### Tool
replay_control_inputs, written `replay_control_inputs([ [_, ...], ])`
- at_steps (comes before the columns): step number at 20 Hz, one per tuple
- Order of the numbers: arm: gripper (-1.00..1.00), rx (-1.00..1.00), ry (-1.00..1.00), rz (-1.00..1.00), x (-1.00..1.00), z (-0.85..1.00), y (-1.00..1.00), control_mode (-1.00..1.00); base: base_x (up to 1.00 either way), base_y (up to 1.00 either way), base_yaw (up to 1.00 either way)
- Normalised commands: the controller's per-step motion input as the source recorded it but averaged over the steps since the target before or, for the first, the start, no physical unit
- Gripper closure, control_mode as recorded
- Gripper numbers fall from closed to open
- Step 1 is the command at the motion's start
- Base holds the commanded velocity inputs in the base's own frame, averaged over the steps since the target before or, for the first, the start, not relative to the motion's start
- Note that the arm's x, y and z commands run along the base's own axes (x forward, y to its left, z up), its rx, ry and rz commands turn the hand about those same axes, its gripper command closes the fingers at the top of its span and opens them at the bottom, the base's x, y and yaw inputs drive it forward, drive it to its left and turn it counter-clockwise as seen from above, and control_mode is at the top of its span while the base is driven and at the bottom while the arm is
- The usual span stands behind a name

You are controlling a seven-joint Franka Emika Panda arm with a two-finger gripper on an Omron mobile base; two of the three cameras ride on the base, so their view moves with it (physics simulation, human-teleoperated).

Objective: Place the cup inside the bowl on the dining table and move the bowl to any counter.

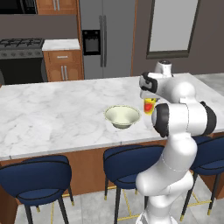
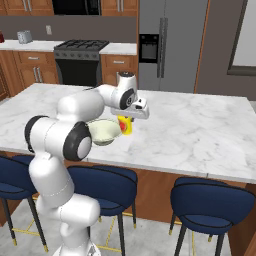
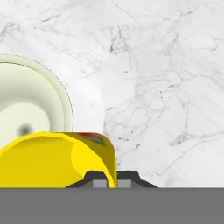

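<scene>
Small yellow cup [image 3: 52,159] with a red patch on its side, pinched at its rim wall between the two dark fingertips [image 3: 99,180] of the hand [image 3: 109,181], one tip inside the wall and one outside; lifted clear of the marble, as seen in the right base view, where the cup [image 2: 125,126] hangs under the hand [image 2: 131,114] just right of the bowl [image 2: 103,131]; from the left base view, cup [image 1: 149,105] likewise just right of the bowl [image 1: 122,116], partly hidden behind the arm's dark joint, hand [image 1: 148,94] directly above it; not yet over the bowl's centre; in the hand view, cup mouth overlapping the near edge of the bowl [image 3: 30,100]; wide, shallow, pale cream-green bowl sitting upright and holding nothing, with a small dark spot of shadow on its floor; resting on the dining-table tabletop [image 1: 52,113], white marble with grey veins, near the front edge and about midway along it; navy blue stools [image 1: 37,177] tucked along the near side against the brown wooden base; beyond the far edge, a steel fridge [image 1: 105,37], a black stove [image 1: 19,59] to the left, and between them a short counter [image 1: 61,44] of white marble over brown cabinets; a window [image 1: 173,28] on the wall at far right.
</scene>
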Motion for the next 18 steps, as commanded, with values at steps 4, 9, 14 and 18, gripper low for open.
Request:
replay_control_inputs([
  [4,1.00,0.00,0.00,-0.08,0.02,0.20,0.07,-1.00,0.00,0.00,0.00],
  [9,1.00,0.00,0.00,-0.08,0.01,0.21,0.15,-1.00,0.00,0.00,0.00],
  [14,1.00,0.00,0.00,-0.05,0.01,0.02,0.24,-1.00,0.00,0.00,0.00],
  [18,1.00,0.00,0.01,0.00,0.00,0.00,0.33,-1.00,0.00,0.00,0.00],
])
